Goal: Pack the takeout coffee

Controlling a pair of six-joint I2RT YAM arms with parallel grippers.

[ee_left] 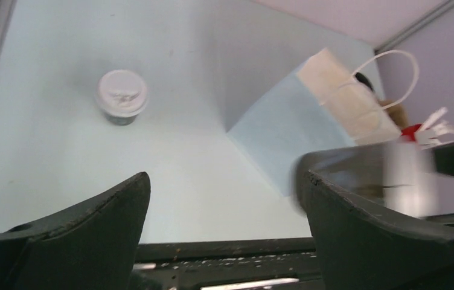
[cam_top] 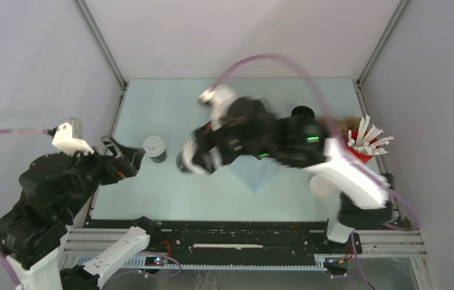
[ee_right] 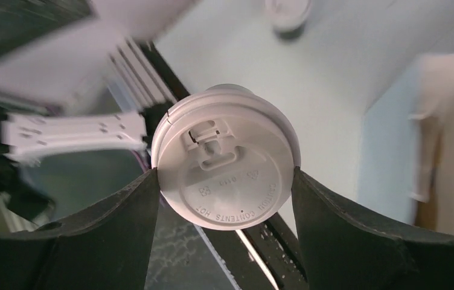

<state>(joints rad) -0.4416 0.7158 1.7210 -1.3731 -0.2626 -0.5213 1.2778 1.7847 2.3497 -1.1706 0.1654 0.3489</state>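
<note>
A coffee cup with a white lid (ee_right: pixel 227 160) sits between the black fingers of my right gripper (ee_right: pixel 224 172), and both fingers touch the lid's rim. In the top view that gripper (cam_top: pixel 187 162) is blurred and reaches left across the table's middle. A second lidded cup (cam_top: pixel 154 148) stands on the table just right of my left gripper (cam_top: pixel 125 160), which is open and holds nothing. From the left wrist that cup (ee_left: pixel 122 96) shows far ahead on the left. The light blue paper bag (ee_left: pixel 309 115) with white handles is largely hidden under the right arm in the top view (cam_top: pixel 253 175).
A red holder of white sticks (cam_top: pixel 366 145) stands at the right edge. A white round lid (cam_top: pixel 321 186) shows beside the right arm's base. Grey walls enclose the table on three sides. The black rail (cam_top: pixel 242 232) runs along the near edge.
</note>
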